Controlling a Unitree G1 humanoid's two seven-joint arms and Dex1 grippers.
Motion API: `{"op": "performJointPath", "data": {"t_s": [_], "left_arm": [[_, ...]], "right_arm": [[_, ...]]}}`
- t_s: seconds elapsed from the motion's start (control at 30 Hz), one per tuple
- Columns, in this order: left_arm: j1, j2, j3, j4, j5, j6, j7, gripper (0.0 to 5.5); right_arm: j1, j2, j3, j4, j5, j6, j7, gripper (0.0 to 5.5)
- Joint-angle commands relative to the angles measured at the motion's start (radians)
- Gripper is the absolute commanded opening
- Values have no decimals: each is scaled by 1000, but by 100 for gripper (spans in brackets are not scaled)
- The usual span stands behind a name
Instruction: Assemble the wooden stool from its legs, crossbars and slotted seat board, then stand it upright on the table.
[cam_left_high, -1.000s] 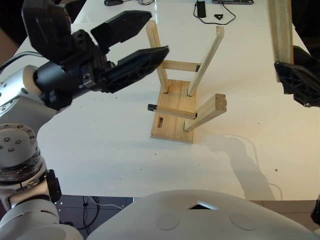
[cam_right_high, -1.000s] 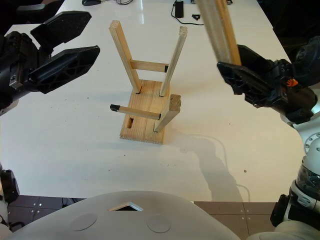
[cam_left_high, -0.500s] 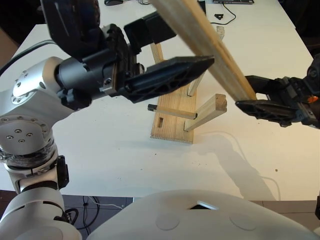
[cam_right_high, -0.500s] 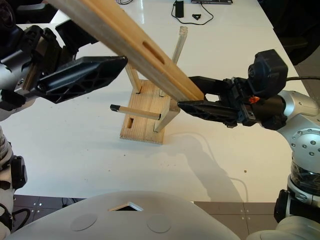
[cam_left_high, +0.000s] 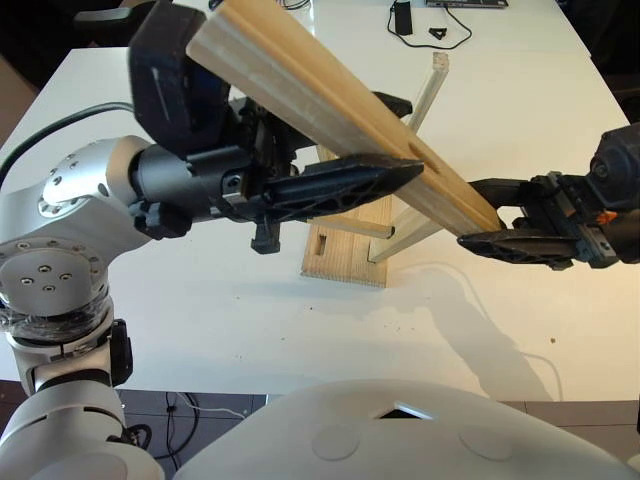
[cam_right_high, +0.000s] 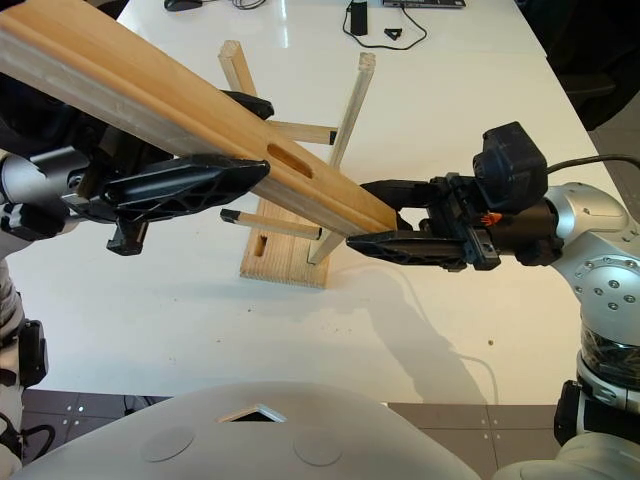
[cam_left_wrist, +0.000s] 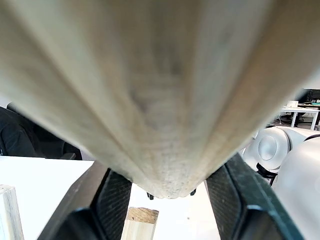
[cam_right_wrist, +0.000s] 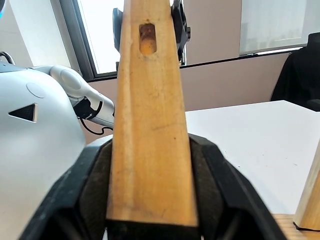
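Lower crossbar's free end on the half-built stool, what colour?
Black, on an otherwise pale-wood crossbar; the right eye view shows it best.

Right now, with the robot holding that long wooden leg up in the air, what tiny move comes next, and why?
Probably open the right gripper to let go of the leg: the right gripper clamps one end, the left gripper is at its middle, and one slot is empty.
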Motion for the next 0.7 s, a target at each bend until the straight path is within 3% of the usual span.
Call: {"op": "performJointPath", "data": {"t_s": [0.03,0.13,0.17,0.3,0.4,0.6,0.7], "left_arm": [[17,19,-33,-31,23,27,-31,203],[27,22,-41,-35,40,29,-41,203],[29,23,-42,-35,43,29,-43,203],[30,34,-16,-37,13,21,-49,203],[34,63,34,-32,-37,18,-61,203],[60,209,246,62,-149,47,-106,203],[59,304,362,172,-102,81,-193,203]], "right_arm": [[-2,-28,20,-11,-84,-22,5,204],[-7,-24,19,-10,-105,-31,3,204],[-12,-23,18,-8,-104,-30,2,241],[-15,-22,-5,-4,-87,-28,0,294],[-27,-17,-42,22,-33,-17,-9,297],[-24,-9,-120,103,18,-14,-62,297],[21,-5,-142,125,-27,-31,-68,297]]}}
